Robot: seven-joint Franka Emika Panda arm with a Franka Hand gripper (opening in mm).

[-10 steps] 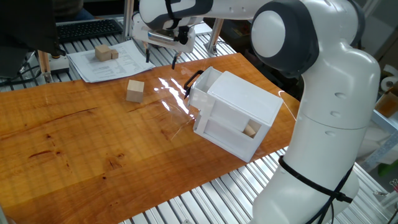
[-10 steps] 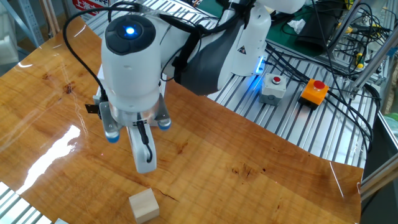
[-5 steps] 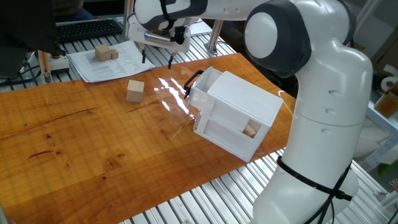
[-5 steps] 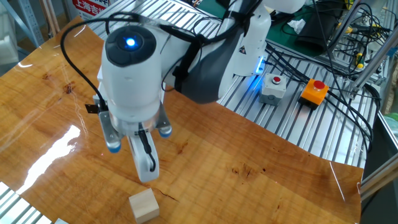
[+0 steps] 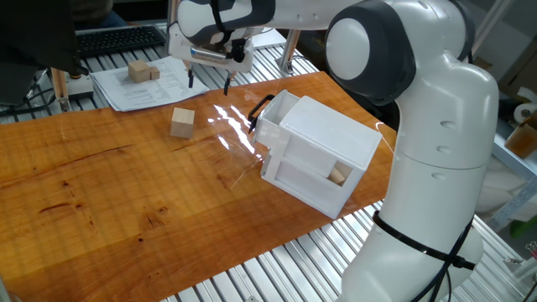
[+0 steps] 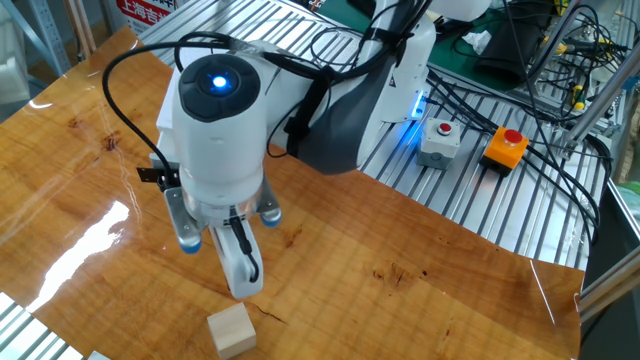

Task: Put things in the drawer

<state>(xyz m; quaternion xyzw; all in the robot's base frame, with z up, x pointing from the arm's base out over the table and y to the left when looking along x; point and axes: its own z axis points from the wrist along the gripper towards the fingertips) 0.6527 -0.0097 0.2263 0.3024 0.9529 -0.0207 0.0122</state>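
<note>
A pale wooden cube [image 5: 182,122] lies on the wooden table to the left of the white cabinet [image 5: 323,155]. The cabinet's drawer [image 5: 279,111], with its curved black handle [image 5: 259,110], stands partly pulled out toward the cube. Another cube [image 5: 339,174] shows inside the cabinet's lower opening. My gripper [image 5: 208,83] hangs open above the table's far edge, up and to the right of the loose cube, with nothing between its fingers. In the other fixed view my gripper's white housing shows just above the same cube [image 6: 231,330]; the drawer is mostly hidden behind the arm.
Two more cubes [image 5: 143,72] rest on a sheet of paper [image 5: 155,84] behind the table, next to a keyboard [image 5: 120,39]. The robot's big white body [image 5: 445,159] stands at the table's right end. Button boxes [image 6: 470,143] and cables lie on the metal bench.
The open gripper has drifted left, away from the drawer and closer to the spot over the loose cube. The cubes and the drawer have not moved.
</note>
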